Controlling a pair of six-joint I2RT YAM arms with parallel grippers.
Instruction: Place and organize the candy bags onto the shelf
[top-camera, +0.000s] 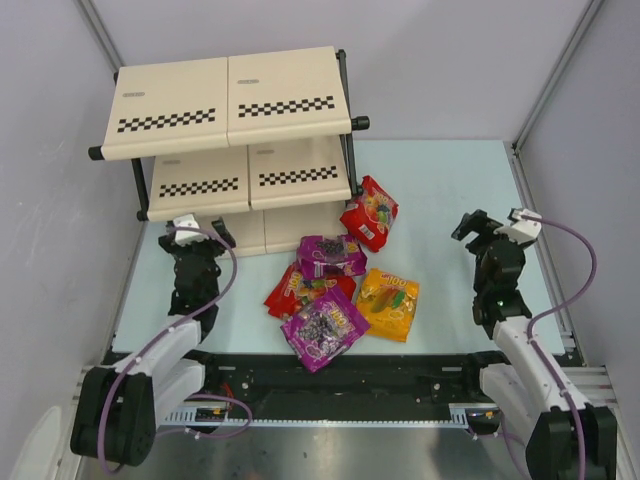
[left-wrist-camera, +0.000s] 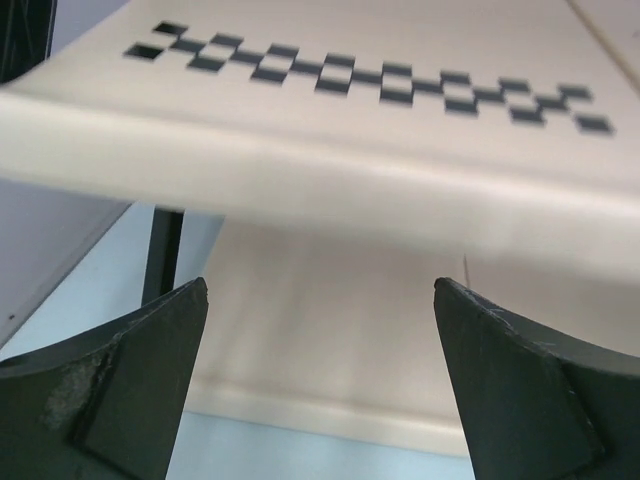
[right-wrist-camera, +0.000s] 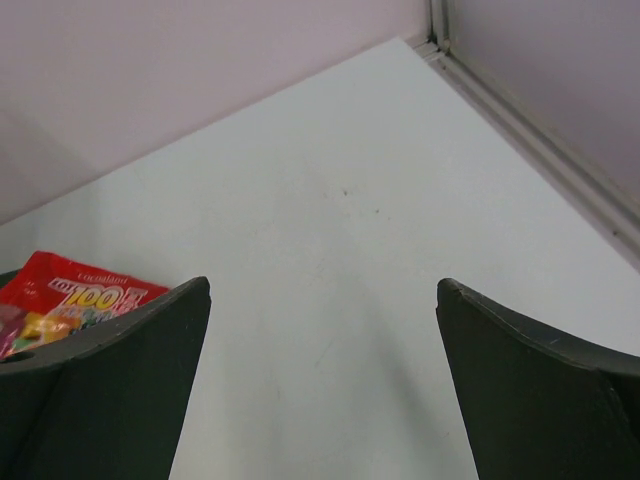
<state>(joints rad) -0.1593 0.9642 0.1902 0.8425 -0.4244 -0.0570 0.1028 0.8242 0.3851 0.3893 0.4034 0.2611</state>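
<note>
Left gripper (left-wrist-camera: 320, 380) gapes fully open and empty, close in front of the three-tier cream-beige shelf with checkered strips (left-wrist-camera: 330, 150); a careless lift would likely knock a slanted board. Right gripper (right-wrist-camera: 320, 380), equally wide and empty, hovers over the bare pale-blue tabletop (right-wrist-camera: 350, 220). Between the arms, the five glossy plastic candy bags (top-camera: 332, 255) lie partly overlapped on the table, so a grab may catch two pouches or slip on the film.

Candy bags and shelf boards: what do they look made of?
The candy bags look like thin plastic film, glossy, with creases and glare. The shelf boards look smooth, matte cream, perhaps coated metal or plastic; the rounded front lip fits either.
</note>
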